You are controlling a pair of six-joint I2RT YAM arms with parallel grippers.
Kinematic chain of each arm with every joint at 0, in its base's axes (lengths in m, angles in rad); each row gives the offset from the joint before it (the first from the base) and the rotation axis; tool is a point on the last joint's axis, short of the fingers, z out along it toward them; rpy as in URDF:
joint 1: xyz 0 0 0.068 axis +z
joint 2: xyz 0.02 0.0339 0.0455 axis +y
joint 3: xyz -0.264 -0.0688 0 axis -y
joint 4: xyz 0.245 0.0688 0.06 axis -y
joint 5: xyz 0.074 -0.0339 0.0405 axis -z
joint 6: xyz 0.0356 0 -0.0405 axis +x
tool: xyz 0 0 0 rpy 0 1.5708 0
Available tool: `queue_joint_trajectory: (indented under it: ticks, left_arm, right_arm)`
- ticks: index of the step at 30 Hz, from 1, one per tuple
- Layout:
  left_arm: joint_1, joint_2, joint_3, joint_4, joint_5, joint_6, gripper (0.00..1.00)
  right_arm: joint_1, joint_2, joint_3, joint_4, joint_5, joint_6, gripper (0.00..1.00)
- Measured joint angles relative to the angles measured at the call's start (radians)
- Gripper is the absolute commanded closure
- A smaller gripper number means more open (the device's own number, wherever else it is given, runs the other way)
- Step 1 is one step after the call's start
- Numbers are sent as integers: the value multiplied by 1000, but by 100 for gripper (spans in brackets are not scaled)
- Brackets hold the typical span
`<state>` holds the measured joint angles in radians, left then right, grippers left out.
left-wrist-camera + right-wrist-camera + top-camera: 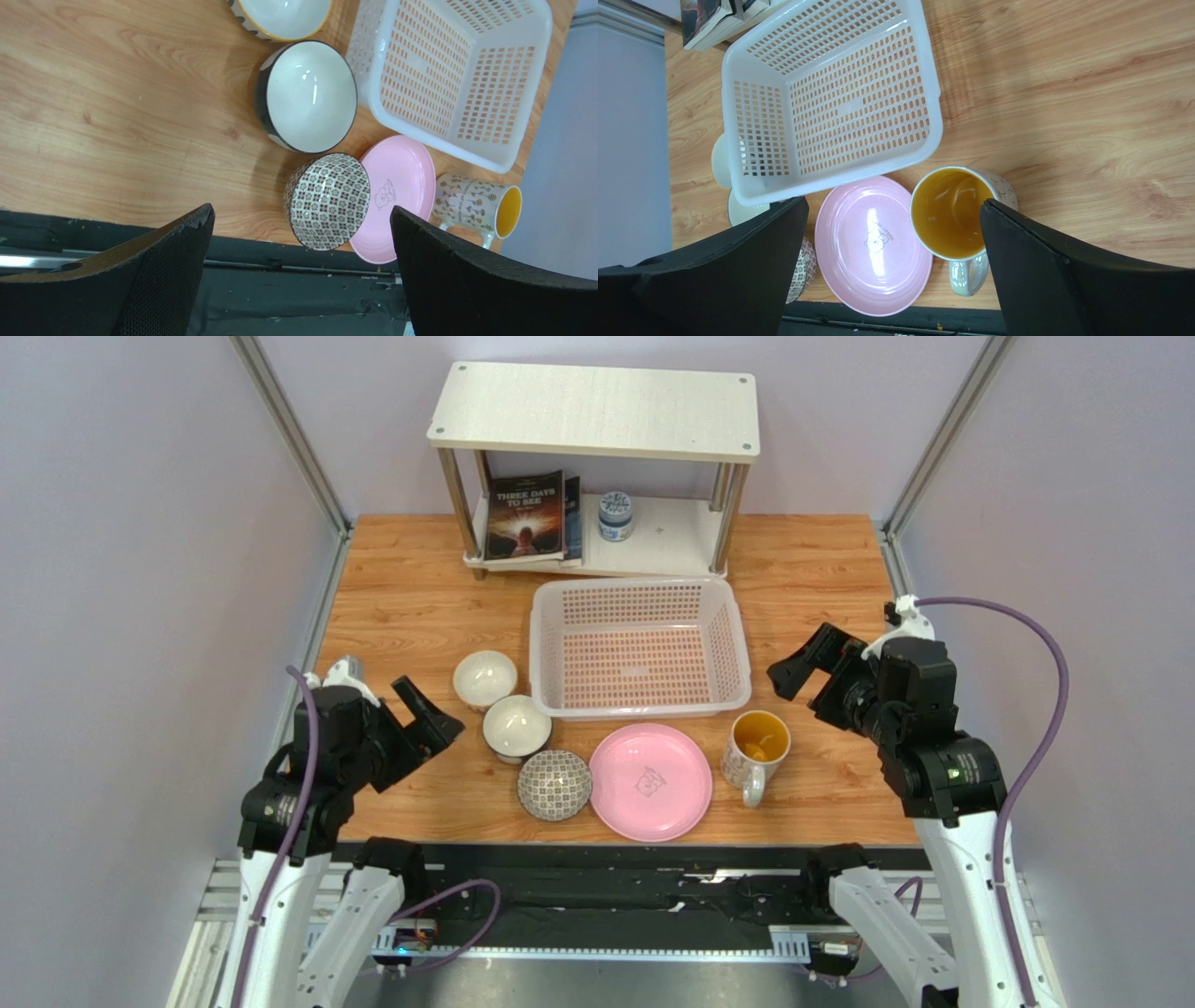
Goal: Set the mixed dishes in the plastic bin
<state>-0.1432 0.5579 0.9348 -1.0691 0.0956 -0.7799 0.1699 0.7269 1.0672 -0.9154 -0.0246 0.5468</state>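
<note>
The plastic bin point(638, 647) sits empty mid-table; it also shows in the left wrist view point(456, 77) and the right wrist view point(829, 98). In front of it lie two white bowls point(484, 678) point(516, 727), a dark-patterned bowl point(554, 786), a pink plate point(650, 781) and a mug with yellow inside point(758, 751). My left gripper point(428, 711) is open and empty, left of the bowls. My right gripper point(802, 665) is open and empty, just right of the bin and above the mug point(952, 213). The plate point(873, 245) and patterned bowl point(328, 201) show in the wrist views.
A white two-tier shelf point(601, 413) stands at the back, holding two books point(526, 515) and a small blue-white jar point(615, 515). Grey walls close in the left and right sides. A black rail point(603, 875) runs along the near table edge.
</note>
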Motion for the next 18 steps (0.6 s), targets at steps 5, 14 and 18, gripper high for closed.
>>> queue_joint_trajectory:
  ticks: [5,14,18]
  left_arm:
    - [-2,-32,-51,-29,-22,-49,1]
    - [-4,-84,-200,97,264,-19,3]
    - [-5,-81,-171,92,288,1,5]
  right_arm:
    - [5,0,-7,-21,-24,34,0]
    - [5,-1,-7,-68,-45,67,0]
    - [5,14,-10,-94,-36,86,0]
